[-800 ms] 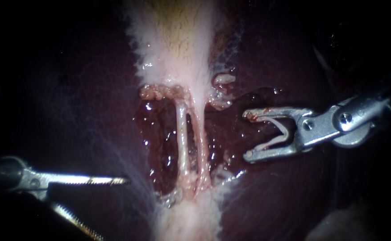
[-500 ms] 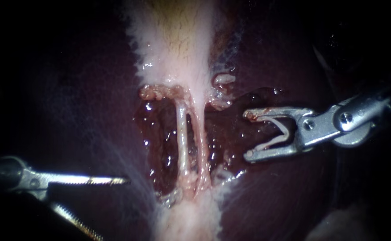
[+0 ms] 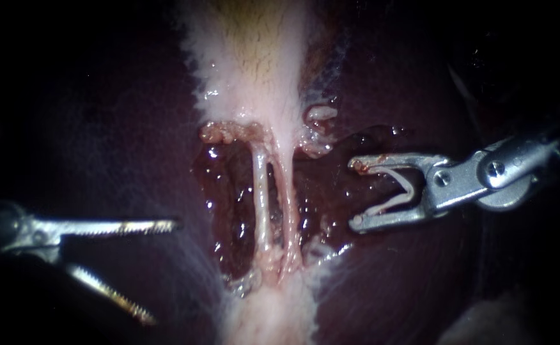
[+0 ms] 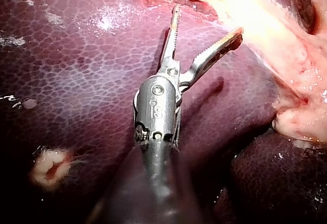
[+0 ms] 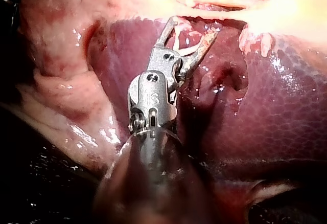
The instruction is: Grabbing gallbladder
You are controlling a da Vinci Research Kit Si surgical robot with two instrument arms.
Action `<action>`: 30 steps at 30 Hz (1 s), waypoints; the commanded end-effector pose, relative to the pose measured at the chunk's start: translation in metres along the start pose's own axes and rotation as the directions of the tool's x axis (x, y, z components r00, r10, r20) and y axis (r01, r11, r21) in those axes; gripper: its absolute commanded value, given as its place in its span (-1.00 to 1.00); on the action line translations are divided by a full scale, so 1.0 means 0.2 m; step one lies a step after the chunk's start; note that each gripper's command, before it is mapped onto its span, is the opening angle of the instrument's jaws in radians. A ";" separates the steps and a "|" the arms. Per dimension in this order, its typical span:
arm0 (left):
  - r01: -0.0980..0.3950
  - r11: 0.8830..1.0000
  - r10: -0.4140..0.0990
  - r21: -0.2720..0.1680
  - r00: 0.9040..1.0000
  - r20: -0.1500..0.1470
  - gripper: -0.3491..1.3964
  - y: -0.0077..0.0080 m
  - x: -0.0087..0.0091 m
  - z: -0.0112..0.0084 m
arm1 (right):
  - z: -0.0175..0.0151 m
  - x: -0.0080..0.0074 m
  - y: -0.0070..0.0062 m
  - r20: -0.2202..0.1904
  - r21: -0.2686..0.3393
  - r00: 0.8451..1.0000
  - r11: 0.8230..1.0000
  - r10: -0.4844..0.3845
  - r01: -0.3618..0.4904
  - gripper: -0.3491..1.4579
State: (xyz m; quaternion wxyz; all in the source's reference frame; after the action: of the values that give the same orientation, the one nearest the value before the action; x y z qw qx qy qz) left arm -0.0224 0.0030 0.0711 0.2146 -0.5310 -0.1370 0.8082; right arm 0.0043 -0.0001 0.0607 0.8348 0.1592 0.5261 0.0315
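**Count.** Instruments: two. Tubes (image 3: 262,198): two, pale, side by side and nearly parallel, crossing a wet red raw bed (image 3: 229,204). Clips: one.

**Gallbladder** (image 3: 251,64). This is the pale band with a yellowish centre directly above the tubes, which run down from its lower end. It lies apart from both instruments.

**Left instrument** (image 3: 164,271). It is positioned left of the tubes and well apart from them, over the dark liver (image 3: 101,128). Its two toothed jaws are spread wide and released, with nothing between them. One jaw points toward the tubes; the other angles down and away from them. The left wrist view confirms the gap. Contact with the liver surface cannot be determined.

**Right instrument** (image 3: 355,194). It is positioned right of the tubes, near them but not touching, with its tips pointing at them. Its jaws stand apart yet grasp one pale V-shaped clip (image 3: 392,201), whose legs lie against their inner faces.

**Surroundings.** The liver flanks the tubes on both sides. A strip of pale tissue (image 3: 273,313) continues below the tubes. Liver surface and the rim of the raw bed lie between the left jaws and the tubes. Wet raw bed lies between the right tips and the tubes.
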 end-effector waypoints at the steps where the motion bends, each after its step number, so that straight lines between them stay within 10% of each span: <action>1: 0.007 1.000 -0.006 0.014 1.000 -0.006 0.44 -0.001 0.002 -0.001 | 0.000 0.000 0.000 0.000 0.000 1.000 1.000 0.000 0.000 -0.07; 13: 0.017 0.975 -0.009 0.220 0.999 -0.037 0.35 -0.027 0.029 -0.007 | 0.000 0.000 0.000 0.000 0.000 1.000 1.000 0.000 0.000 -0.07; 30: -0.041 0.978 0.048 0.203 0.998 -0.030 0.15 -0.054 0.025 0.032 | 0.001 0.000 0.000 0.000 -0.001 1.000 1.000 0.000 0.000 -0.07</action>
State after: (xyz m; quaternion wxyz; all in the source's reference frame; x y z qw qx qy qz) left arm -0.0280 0.0149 0.0749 0.2514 -0.5232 -0.0379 0.8134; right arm 0.0044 0.0000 0.0607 0.8348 0.1590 0.5261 0.0318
